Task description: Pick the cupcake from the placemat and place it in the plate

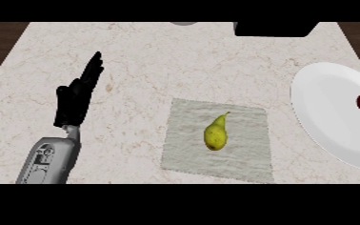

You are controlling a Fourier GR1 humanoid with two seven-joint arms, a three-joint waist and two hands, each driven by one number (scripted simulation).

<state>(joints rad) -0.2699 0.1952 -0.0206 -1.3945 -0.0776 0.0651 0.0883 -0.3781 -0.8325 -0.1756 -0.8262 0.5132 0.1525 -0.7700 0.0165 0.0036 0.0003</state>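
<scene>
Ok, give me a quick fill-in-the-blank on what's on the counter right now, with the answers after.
1. The yellow pear lies on the grey ____.
2. The white plate sits at the view's ____ edge.
3. The left hand shows with its fingers ____, holding nothing.
4. The placemat lies between the left hand and the ____.

Missing words: placemat; right; straight; plate.

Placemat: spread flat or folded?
Spread flat. The grey placemat lies as one open sheet on the counter, all four edges visible, no fold. A yellow pear lies on its side in the middle.
</scene>
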